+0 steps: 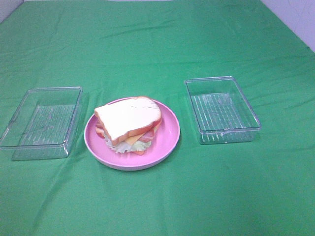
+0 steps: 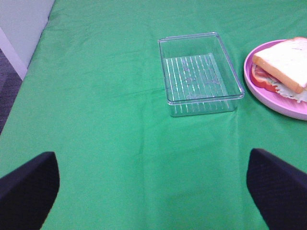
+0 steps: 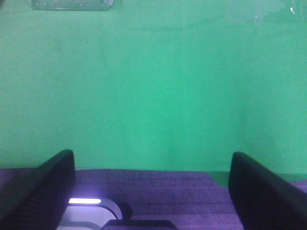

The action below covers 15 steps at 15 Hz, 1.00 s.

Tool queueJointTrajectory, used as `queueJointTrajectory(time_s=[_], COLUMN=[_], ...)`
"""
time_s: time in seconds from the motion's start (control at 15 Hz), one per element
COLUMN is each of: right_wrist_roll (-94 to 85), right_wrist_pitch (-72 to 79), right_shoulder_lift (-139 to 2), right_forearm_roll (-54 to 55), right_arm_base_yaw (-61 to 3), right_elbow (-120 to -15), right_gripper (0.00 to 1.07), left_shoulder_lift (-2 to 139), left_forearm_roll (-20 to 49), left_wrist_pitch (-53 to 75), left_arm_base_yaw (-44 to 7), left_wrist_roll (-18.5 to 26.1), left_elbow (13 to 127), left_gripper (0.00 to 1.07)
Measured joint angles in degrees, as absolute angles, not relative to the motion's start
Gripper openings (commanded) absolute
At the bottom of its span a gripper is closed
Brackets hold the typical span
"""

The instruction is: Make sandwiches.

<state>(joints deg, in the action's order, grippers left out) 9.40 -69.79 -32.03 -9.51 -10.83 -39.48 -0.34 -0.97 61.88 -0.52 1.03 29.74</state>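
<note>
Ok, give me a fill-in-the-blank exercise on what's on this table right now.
1. The sandwich sits on a round plate whose colour is ____.
2. On either side of the plate stand ____ clear trays, one on the left and one on the right.
3. Both trays hold ____.
4. The cloth that covers the table is ____.

Missing words: pink; two; nothing; green
</note>
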Motion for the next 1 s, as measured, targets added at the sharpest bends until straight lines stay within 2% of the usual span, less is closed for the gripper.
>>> queueJointTrajectory(time_s=[0.4,0.6,1.0], right_wrist_roll=[4.7,4.0,3.9], right_wrist_pitch=[-63.3,-63.7,-63.7], right_shoulder_lift=[-4.6,0.1,0.2], right_forearm_roll=[-4.5,-4.5,-4.5], right_arm_base_yaw=[-4.2,-4.1,-4.1], right_elbow=[-27.1,-26.2,-26.2], right_gripper=[0.84,0.84,0.84], left_shoulder_lift=[-0.3,-0.3,-0.3], left_forearm_roll=[-1.0,-1.0,-1.0], left_wrist_pitch=[61.9,61.9,61.9], left_arm_base_yaw=[-0.5,-0.5,-0.5], left_wrist_roll=[1.0,1.0,1.0], left_elbow=[29.7,29.7,29.7], left_gripper=[1.00,1.00,1.00])
